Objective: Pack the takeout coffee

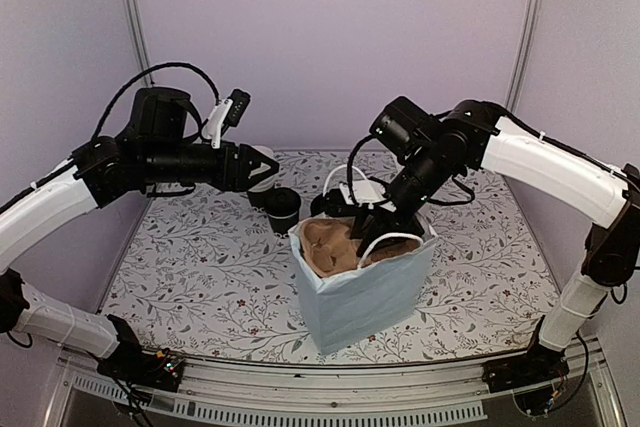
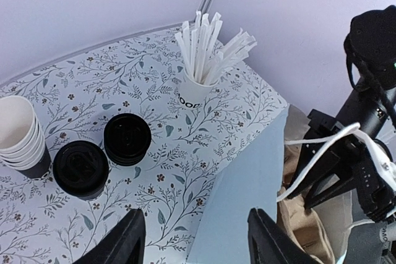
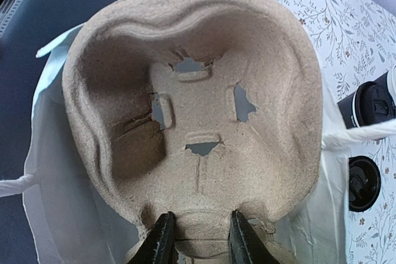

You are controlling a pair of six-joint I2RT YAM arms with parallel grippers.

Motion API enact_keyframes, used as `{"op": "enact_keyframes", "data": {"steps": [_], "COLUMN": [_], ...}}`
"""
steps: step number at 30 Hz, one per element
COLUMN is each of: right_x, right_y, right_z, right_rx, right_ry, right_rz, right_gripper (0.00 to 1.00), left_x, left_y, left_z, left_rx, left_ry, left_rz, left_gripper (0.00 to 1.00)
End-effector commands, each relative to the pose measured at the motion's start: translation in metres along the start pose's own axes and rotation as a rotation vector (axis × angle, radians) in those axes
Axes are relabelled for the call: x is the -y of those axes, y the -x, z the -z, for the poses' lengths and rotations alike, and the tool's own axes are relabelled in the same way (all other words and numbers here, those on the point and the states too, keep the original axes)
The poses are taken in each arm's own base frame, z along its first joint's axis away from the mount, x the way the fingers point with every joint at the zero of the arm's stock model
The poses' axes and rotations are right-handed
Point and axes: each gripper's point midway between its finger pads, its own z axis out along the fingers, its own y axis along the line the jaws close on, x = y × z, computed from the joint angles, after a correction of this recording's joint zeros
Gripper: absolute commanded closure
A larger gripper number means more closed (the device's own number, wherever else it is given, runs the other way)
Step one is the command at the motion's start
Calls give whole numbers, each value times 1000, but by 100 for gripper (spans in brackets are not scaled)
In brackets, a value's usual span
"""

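Note:
The takeout coffee (image 2: 80, 168), a black cup with a black lid, stands on the table next to a nested stack of whitish-rimmed cups (image 2: 18, 134). It also shows in the top view (image 1: 284, 209) and the right wrist view (image 3: 370, 107). My left gripper (image 2: 198, 246) is open and empty, and hovers above the table by the bag's left side, apart from the coffee. My right gripper (image 3: 201, 242) is shut on the middle of a brown pulp cup carrier (image 3: 198, 91), which sits tilted inside the pale blue paper bag (image 1: 360, 292).
A low black round of lids (image 2: 127, 139) lies beside the coffee. A white cup of paper-wrapped straws (image 2: 199, 85) stands behind it. The bag's white cord handles (image 2: 322, 146) loop round my right gripper (image 1: 378, 222). Walls enclose the back and sides.

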Motion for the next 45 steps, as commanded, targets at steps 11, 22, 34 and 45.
{"op": "enact_keyframes", "data": {"steps": [11, 22, 34, 45], "right_x": [-12, -19, -24, -32], "right_y": [-48, -76, -106, -123], "right_z": [-14, -33, -65, -87], "right_rx": [-286, -376, -439, -450], "right_ry": [18, 20, 62, 94], "right_rz": [-56, -91, -139, -184], "right_gripper": [72, 73, 72, 71], "left_x": [-19, -24, -29, -31], "left_y": [-8, -15, -27, -34], "left_z": [-5, -11, -16, -21], "left_rx": [-13, -25, -40, -51], "left_ry": [21, 13, 4, -5], "left_rz": [16, 25, 41, 51], "left_gripper": [41, 41, 41, 41]}}
